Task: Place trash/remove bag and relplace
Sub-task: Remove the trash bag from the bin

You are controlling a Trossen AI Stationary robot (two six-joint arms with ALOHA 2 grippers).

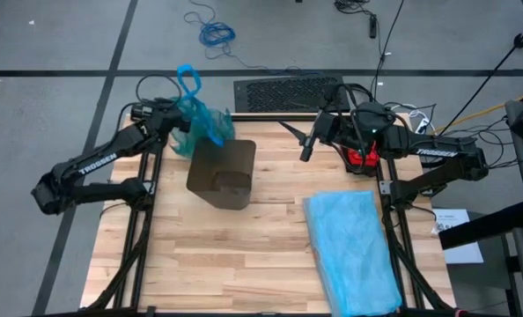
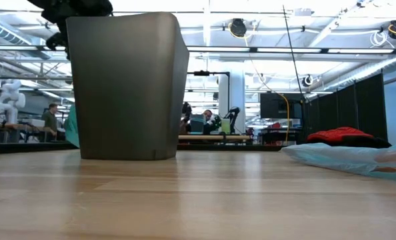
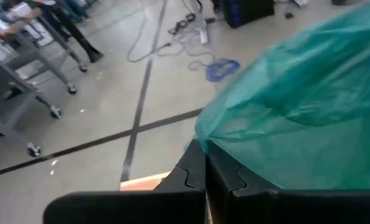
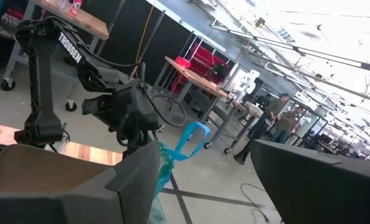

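Observation:
The teal-green bag point(image 1: 204, 121) hangs bunched by the far left corner of the grey-brown bin point(image 1: 222, 173), with a blue loop point(image 1: 188, 81) sticking out of it. My left gripper point(image 1: 179, 121) is shut on the bag. In the low view a strip of the bag point(image 2: 71, 127) shows behind the bin point(image 2: 128, 87), which stands upright on the table. My right gripper point(image 1: 307, 145) hovers open above the table's far middle, right of the bin, holding nothing. No trash shows in any view. My left gripper pinches a gathered bunch of the bag's plastic point(image 3: 203, 142) between its two shut fingers point(image 3: 191, 177). The fingers come from the table's left, slanting a little downward. The bag billows out beyond the fingertips, several crinkled layers. I cannot tell whether its lower end touches the table.
A paler sky-blue plastic bag point(image 1: 351, 246) lies flat on the table's near right part. A red thing point(image 1: 358, 158) sits under the right arm at the far right. A black grille point(image 1: 283, 92) lies past the table's far edge. Bare wood stretches in front of the bin.

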